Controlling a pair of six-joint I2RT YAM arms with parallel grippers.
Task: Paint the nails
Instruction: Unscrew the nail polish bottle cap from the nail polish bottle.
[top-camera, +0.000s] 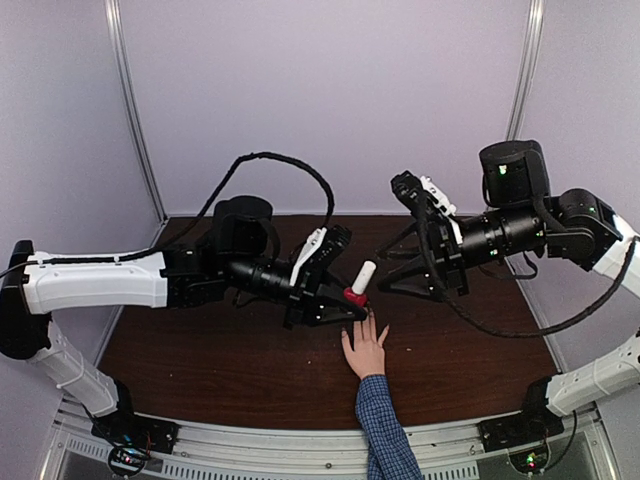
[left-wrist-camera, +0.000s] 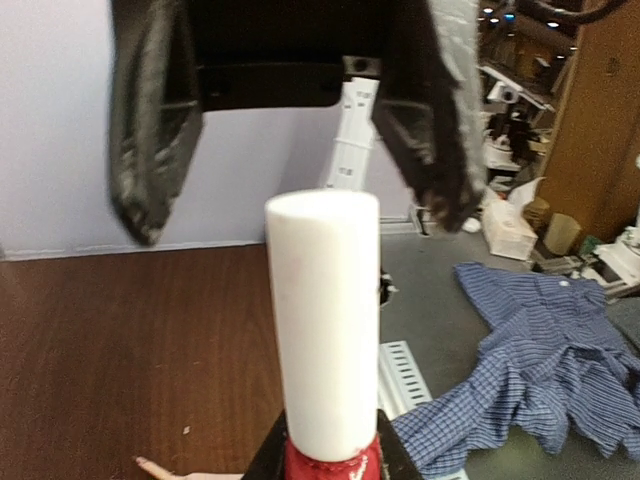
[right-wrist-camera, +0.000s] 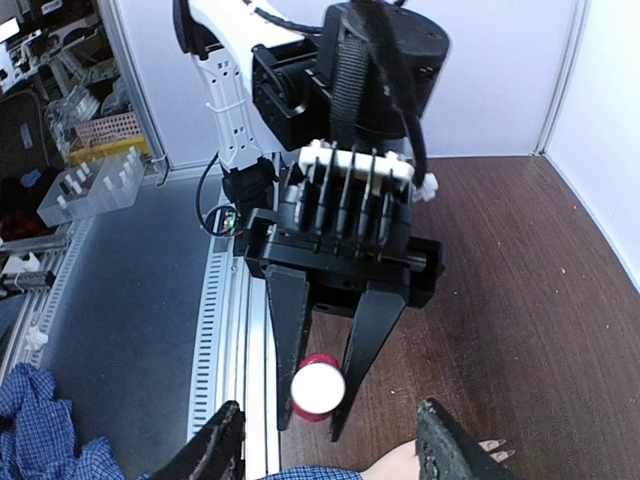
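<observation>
Readable text: none showing.
White upright strip (left-wrist-camera: 350, 140), 12 o'clock beyond the white cap (left-wrist-camera: 322, 320): small dark marks, blurring, illegible.

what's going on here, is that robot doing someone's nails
It looks set up for that. The left gripper is shut on a small red polish bottle with a tall white cap, holding it just above a person's hand lying flat on the brown table. The right gripper is open beside the cap, its fingers spread, not gripping it. The cap is on the bottle, and no brush is out.
</observation>
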